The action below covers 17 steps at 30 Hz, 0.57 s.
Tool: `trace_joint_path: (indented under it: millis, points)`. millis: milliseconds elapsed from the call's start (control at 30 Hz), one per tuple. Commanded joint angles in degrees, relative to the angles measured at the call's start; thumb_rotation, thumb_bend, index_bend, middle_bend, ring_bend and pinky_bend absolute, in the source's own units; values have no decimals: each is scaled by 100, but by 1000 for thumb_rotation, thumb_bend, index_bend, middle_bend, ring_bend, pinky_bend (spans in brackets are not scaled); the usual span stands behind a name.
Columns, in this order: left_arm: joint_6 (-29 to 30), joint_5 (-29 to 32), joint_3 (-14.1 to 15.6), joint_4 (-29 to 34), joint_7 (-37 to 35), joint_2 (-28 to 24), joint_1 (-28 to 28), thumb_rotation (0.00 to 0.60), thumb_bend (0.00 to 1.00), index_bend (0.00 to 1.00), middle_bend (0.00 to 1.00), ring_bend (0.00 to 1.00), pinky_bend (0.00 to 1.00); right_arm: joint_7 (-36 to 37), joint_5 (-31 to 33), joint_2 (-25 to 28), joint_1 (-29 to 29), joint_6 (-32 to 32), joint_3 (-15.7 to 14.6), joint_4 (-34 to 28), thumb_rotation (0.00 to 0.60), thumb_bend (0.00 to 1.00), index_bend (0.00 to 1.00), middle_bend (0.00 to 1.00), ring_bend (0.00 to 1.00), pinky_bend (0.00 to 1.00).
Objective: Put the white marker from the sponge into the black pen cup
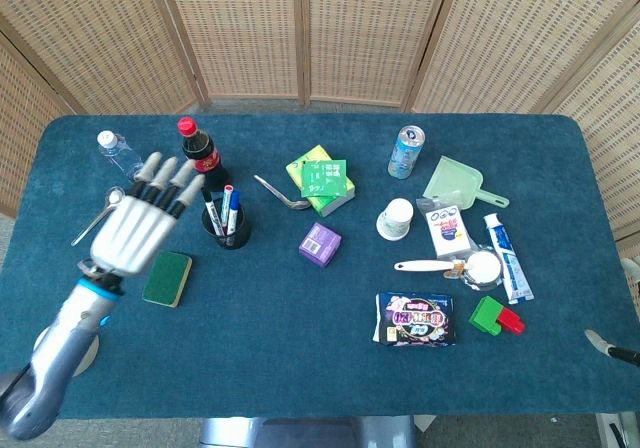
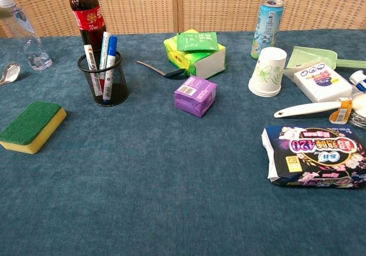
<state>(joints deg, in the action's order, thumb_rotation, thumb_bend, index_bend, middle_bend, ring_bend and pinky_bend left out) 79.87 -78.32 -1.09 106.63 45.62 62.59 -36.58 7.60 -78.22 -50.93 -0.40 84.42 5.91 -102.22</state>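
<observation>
left robot hand [image 1: 138,226] spread, empty, beside sponge [image 1: 167,279] & pen cup [image 1: 228,233].

I get bright, even light in both views, shadows soft and short. Sharp focus across the dark blue felt table [image 1: 300,318]; no glare, slight edge distortion in chest view.

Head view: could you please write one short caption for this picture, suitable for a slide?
Left hand open above the table, markers standing in the black pen cup, sponge bare.
</observation>
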Motion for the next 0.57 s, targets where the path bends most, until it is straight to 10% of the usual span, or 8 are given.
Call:
trace_joint_path:
  millis: [33, 567]
  points:
    - [716, -376, 412, -178, -1156, -96, 921, 600, 237, 0, 0, 0, 5, -94, 21, -31, 16, 6, 10, 0, 600, 0, 108, 0, 0, 0]
    - [1470, -165, 649, -1581, -3905, 473, 2663, 600, 232, 0, 0, 0, 0, -476, 157, -133, 7, 134, 75, 10, 600, 0, 109, 0, 0, 0]
